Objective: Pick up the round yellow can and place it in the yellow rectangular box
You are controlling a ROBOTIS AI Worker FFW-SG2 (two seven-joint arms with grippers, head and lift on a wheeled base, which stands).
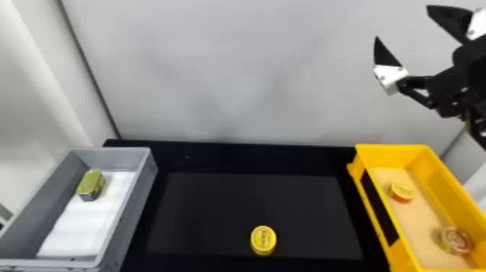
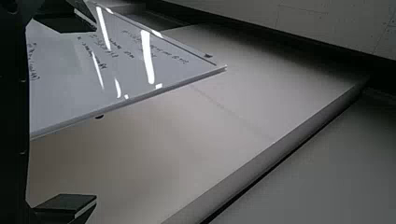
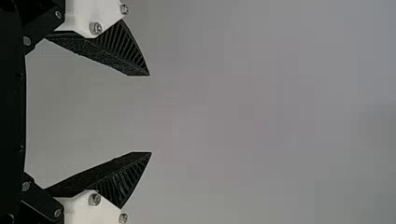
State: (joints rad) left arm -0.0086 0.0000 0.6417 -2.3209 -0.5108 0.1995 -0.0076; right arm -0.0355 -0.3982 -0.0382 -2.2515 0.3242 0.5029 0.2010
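Note:
The round yellow can (image 1: 263, 240) stands on the dark mat near its front edge, between the two boxes. On the right is the yellow rectangular box (image 1: 401, 249), holding two other round cans. High at the upper right, well above that box, my right gripper (image 1: 402, 22) is held with its fingers spread apart. In the right wrist view my right gripper (image 3: 150, 114) has nothing between its fingertips. My left gripper (image 2: 95, 114) is parked away from the can, its fingers wide apart in the left wrist view, beside a whiteboard.
A red and yellow can (image 1: 401, 192) and a reddish-lidded can (image 1: 456, 240) lie inside the yellow box. At left, a grey box (image 1: 124, 220) with white lining holds a greenish rectangular tin (image 1: 90, 184). Behind the black table (image 1: 231, 157) rises a pale wall.

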